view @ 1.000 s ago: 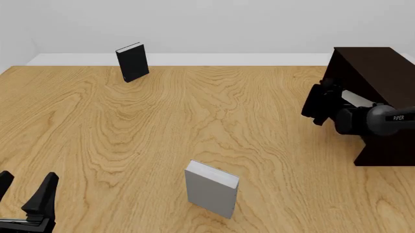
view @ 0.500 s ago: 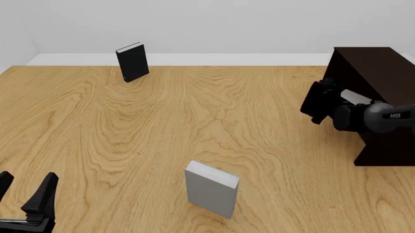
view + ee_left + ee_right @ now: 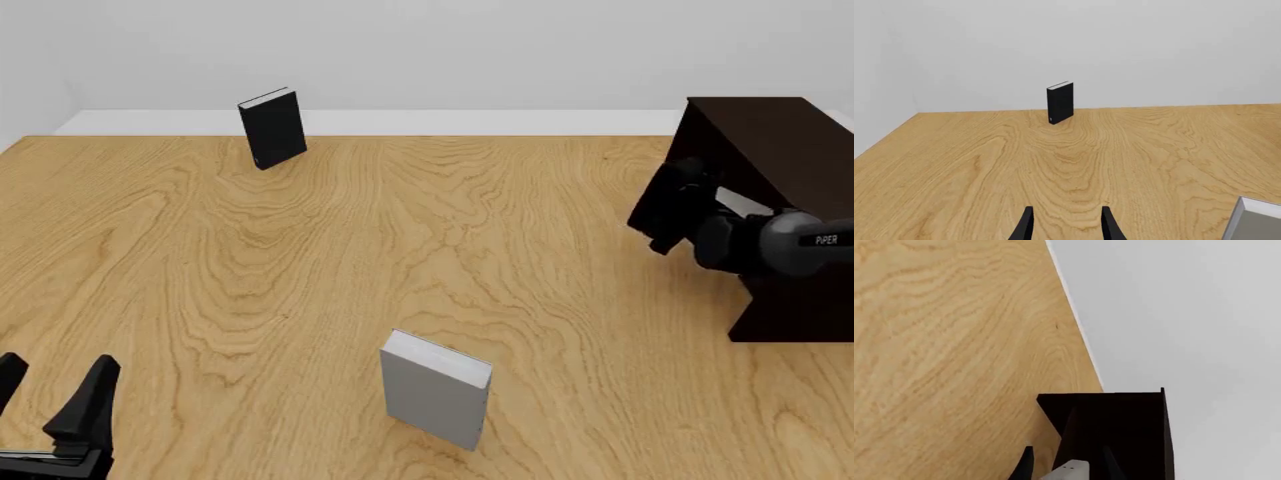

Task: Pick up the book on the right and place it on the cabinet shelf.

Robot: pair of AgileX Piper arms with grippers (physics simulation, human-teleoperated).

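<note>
At far left the left gripper (image 3: 51,388) sits low at the table's near edge, unchanged over the last second. Its fingers are moderately spread, with nothing between them and bare wood ahead in its wrist view (image 3: 1066,228). The black book (image 3: 272,128) stands upright near the far edge and has not moved, and neither has the squatter grey book (image 3: 434,392) standing centre-front. The only change is on the right: the right gripper (image 3: 671,208) has shifted a little rightward, closer against the dark cabinet (image 3: 771,140). We take this as the final stretch of the carry, with the placing step under way and the release not yet done. The book (image 3: 731,203) shows in the front view only as a pale strip between the gripper body and the cabinet front, apparently at the mouth of the cabinet shelf. How deep it reaches we cannot tell. In the right wrist view the jaws stand narrow, closed on a pale slab (image 3: 1069,471) that we read as the book, with the cabinet's dark interior directly beyond. The book is off the table, carried by the right arm. Whether it already bears on the shelf floor is hidden.
</note>
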